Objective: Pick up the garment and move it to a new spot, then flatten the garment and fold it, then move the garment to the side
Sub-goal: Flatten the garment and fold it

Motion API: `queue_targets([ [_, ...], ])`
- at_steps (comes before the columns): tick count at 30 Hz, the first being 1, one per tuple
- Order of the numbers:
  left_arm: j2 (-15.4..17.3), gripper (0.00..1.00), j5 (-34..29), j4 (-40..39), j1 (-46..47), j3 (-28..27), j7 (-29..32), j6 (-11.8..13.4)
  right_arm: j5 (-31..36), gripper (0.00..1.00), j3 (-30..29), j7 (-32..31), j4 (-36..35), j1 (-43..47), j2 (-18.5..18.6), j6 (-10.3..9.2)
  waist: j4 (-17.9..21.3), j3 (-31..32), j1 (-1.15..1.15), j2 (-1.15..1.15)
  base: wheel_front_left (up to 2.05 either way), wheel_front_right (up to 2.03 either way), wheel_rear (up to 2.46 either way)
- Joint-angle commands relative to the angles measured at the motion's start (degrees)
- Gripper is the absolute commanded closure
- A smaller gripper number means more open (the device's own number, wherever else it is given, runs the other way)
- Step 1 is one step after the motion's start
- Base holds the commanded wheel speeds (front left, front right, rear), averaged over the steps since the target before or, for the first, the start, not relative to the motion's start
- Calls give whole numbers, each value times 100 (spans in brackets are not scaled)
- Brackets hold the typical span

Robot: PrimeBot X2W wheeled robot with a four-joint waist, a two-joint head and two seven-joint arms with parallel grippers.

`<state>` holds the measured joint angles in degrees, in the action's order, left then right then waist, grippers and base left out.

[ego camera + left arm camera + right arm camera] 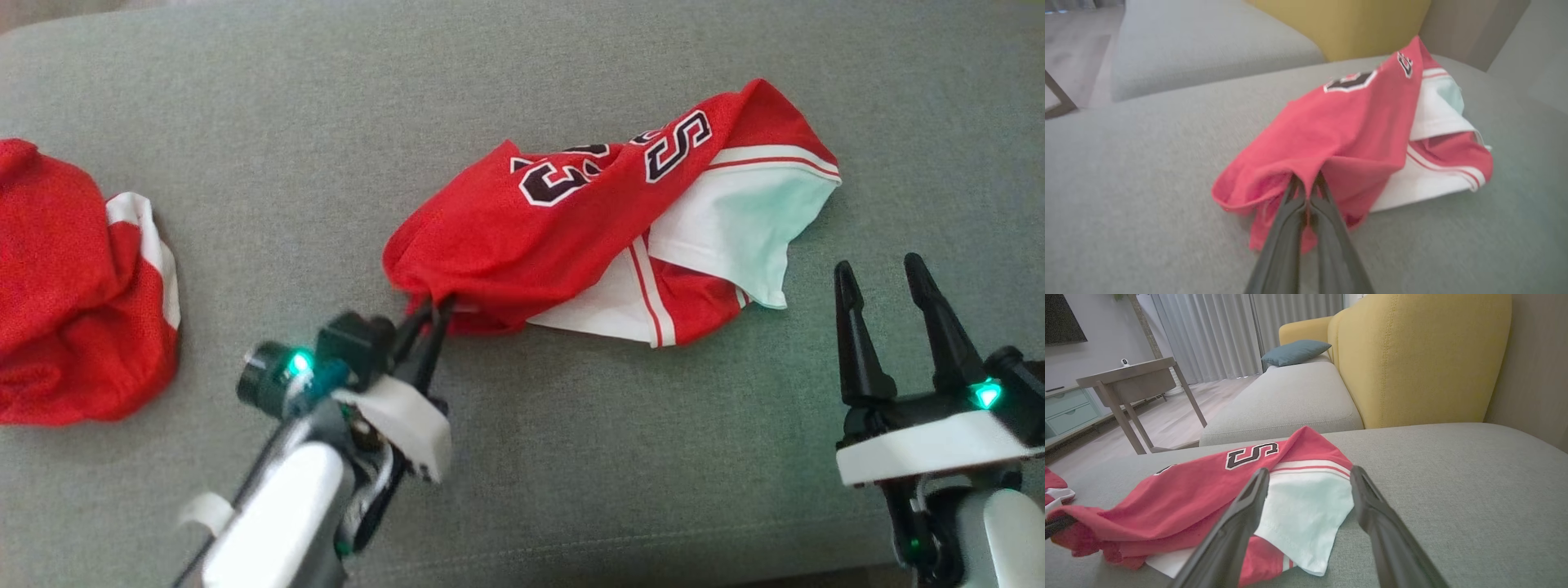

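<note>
Two crumpled red garments (506, 237), grey woven cushion (571, 457)

The jersey (588, 237) is lying across the middle of the seat cushion (571, 457), reaching toward its far right. A second garment (73, 286) is sitting bunched at the left edge, well apart. The left gripper (429, 314) is pinching the jersey's near-left end. The right gripper (880, 268) is hovering spread by the front right corner, just before the jersey's right flap. Beyond the far edge another cushion (1286, 400) is carrying a pillow (1295, 352) beside the sofa back (1412, 355), with a table (1126, 377) standing to its left.
</note>
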<state>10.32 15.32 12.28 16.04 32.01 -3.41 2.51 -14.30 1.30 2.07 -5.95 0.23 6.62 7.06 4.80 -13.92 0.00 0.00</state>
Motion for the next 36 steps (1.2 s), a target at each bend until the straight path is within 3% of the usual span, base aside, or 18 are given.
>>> queue_targets([
  [1,42,100,50,-228,358,-297,-65,10,-49,0,119,4,-170,-200,34,43,14,-13,0,0,0,0,0],
  [9,-6,100,450,268,1023,-749,34,-14,-122,0,197,-79,-129,-313,30,43,176,-141,0,0,0,0,0],
  [18,-165,100,974,2221,2000,-1251,-341,-223,-193,0,264,-97,-10,-437,5,43,425,-348,0,0,0,0,0],
  [19,-185,73,1001,2400,2071,-1270,-408,-254,-194,0,274,-92,1,-447,4,43,439,-360,0,0,0,0,0],
  [20,-217,10,1026,2564,2123,-1278,-463,-278,-193,0,274,-85,11,-452,6,43,442,-365,0,0,0,0,0],
  [21,-243,0,1030,2698,2168,-1269,-535,-305,-187,0,269,-76,15,-452,8,43,439,-369,0,0,0,0,0],
  [25,-315,0,998,2972,2174,-1289,-911,-246,-122,0,242,-42,-19,-439,15,43,388,-343,0,0,0,0,0],
  [29,-363,0,891,2671,1914,-1433,-1134,-14,-20,0,199,4,-127,-417,36,43,262,-262,0,0,0,0,0],
  [36,-233,0,-57,650,851,-1698,-1157,574,154,0,146,-35,-297,-359,50,43,50,-32,0,0,0,0,0],
])
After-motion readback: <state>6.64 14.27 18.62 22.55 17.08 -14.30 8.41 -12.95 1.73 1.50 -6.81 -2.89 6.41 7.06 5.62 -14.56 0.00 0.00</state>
